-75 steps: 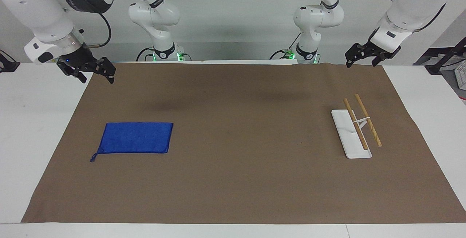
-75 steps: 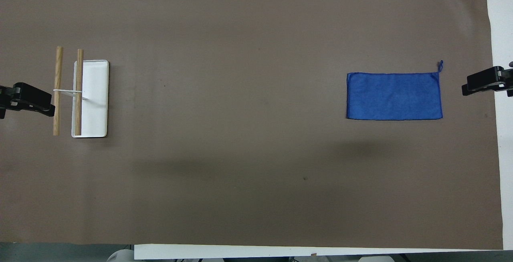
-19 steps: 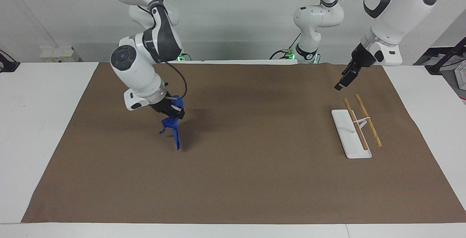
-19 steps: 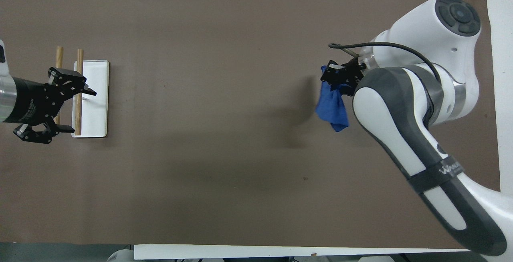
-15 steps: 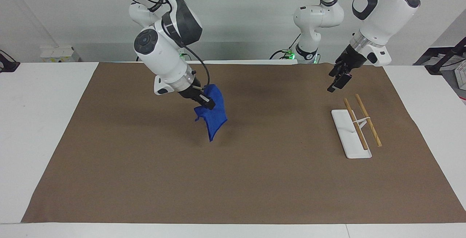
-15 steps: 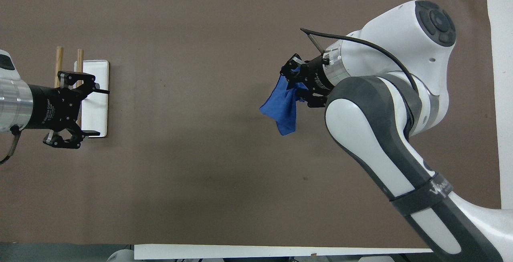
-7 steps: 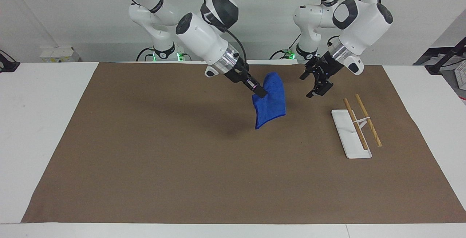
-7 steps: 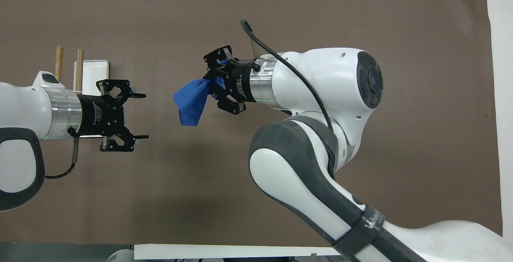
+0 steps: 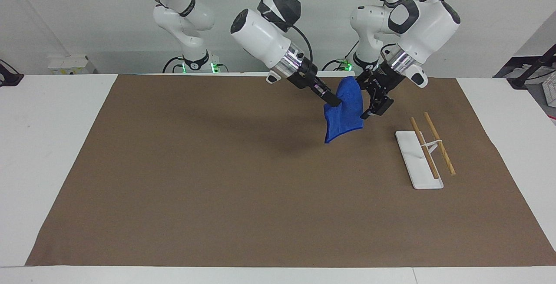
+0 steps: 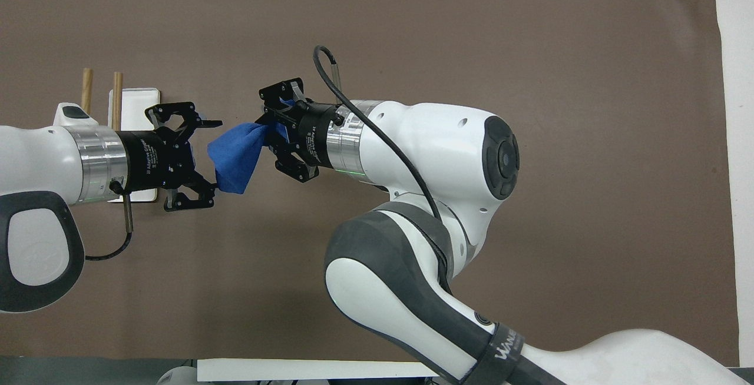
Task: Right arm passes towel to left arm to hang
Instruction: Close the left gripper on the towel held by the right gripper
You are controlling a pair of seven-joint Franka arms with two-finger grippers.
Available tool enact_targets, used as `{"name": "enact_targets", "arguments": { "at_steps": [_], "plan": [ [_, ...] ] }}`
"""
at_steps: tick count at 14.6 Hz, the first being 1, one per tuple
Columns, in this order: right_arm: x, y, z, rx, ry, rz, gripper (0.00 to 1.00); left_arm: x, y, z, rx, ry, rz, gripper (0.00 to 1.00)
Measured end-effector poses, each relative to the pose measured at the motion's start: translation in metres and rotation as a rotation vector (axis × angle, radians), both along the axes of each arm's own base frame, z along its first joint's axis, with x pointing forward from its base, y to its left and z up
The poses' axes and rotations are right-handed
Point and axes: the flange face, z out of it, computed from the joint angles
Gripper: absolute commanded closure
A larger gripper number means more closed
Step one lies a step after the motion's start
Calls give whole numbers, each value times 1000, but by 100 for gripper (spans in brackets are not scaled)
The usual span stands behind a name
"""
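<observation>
The blue towel (image 9: 344, 113) hangs bunched in the air over the mat, toward the left arm's end of the table. My right gripper (image 9: 335, 100) is shut on its upper edge, and the cloth droops below the fingers. In the overhead view the towel (image 10: 235, 152) stretches from the right gripper (image 10: 266, 132) into the mouth of the left gripper (image 10: 212, 161). My left gripper (image 9: 366, 100) is open, its fingers spread on either side of the towel's free end. I cannot tell whether they touch the cloth.
A white rack base (image 9: 417, 164) with two wooden rods (image 9: 439, 143) on a small stand sits on the brown mat (image 9: 217, 188), just past the left gripper toward the left arm's end. In the overhead view the left arm covers most of the rack base (image 10: 134, 99).
The right arm has carried the towel further toward the left arm's end. The left gripper, still open, has come in to meet it, and the towel's end now lies between its fingers.
</observation>
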Motion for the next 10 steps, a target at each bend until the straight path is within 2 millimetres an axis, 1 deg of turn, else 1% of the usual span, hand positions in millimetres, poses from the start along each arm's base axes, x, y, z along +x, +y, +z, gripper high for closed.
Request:
{"name": "enact_targets", "arguments": {
  "at_steps": [1,2,3,4,5,6,7,8,10],
  "plan": [
    [0,0,0,0,1,0,100,1,0,-1,-2,-1,5,0],
    [0,0,0,1,1,0,100,1,0,-1,-3,-2,6,3],
    [0,0,0,1,1,0,100,1,0,0,-4,-6,9,10],
    [0,0,0,1,0,0,100,2,0,0,-4,-14,14,20],
    [0,0,0,1,0,0,100,4,0,-3,-2,-18,21,25],
    [0,0,0,1,0,0,100,7,1,-8,1,-21,31,28],
    [0,0,0,2,0,0,100,10,1,-14,5,-19,39,34],
    [0,0,0,2,0,0,100,15,1,-23,9,-14,46,43],
    [0,0,1,2,0,0,100,22,0,-38,17,-1,54,71]
  ]
}}
